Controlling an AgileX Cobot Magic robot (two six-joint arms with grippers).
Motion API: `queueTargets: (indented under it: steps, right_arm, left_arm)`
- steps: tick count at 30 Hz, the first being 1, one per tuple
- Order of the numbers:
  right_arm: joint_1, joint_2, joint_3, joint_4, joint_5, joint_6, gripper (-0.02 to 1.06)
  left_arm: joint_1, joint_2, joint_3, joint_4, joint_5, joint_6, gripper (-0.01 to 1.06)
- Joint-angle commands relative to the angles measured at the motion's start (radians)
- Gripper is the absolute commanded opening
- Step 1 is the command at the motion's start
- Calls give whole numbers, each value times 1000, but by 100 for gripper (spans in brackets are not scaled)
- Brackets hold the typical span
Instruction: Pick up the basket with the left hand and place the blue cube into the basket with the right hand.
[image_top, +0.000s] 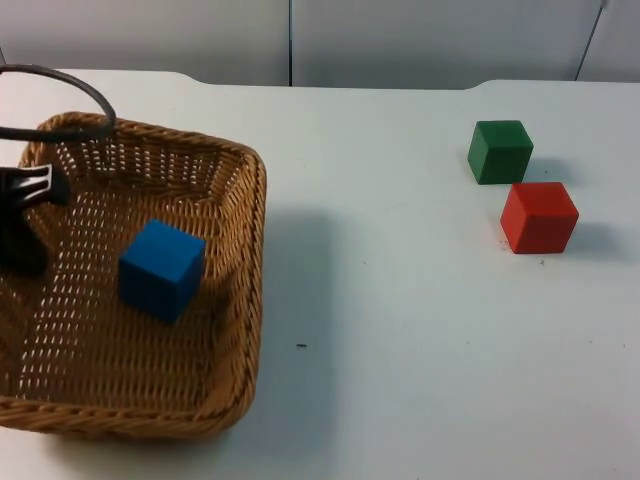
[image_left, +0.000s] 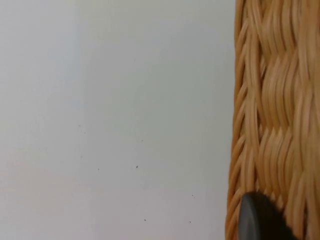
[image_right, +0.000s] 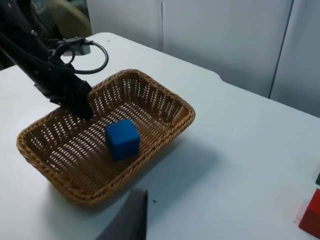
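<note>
The left gripper (image_top: 25, 225) is pinching the left rim of the basket (image_top: 245, 250), holding it near the tabletop's left edge, and the blue cube (image_top: 162, 269) is lying inside on the wicker floor. The right gripper (image_right: 131, 217) is hanging beyond the basket's right side; I cannot tell whether its fingers are spread. Both steps are looking finished, so the next move calls only for keeping the basket level.

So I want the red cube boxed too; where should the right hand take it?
Probably from straight above, closing on two opposite flat sides of the red cube. It sits flat on the white table with its top free. The green cube stands close behind it, so the fingers are better set on the pair of sides that faces away from that neighbour.
</note>
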Motion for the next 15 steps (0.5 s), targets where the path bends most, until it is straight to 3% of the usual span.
queueTargets:
  steps: [1, 15]
  right_arm:
    - [4, -3, 4, 7, 7, -13, 101]
    - [4, -3, 4, 16, 20, -4, 101]
  left_arm:
    - [-1, 22, -18, -34, -8, 32, 0]
    - [-1, 84, -41, -73, -64, 64, 0]
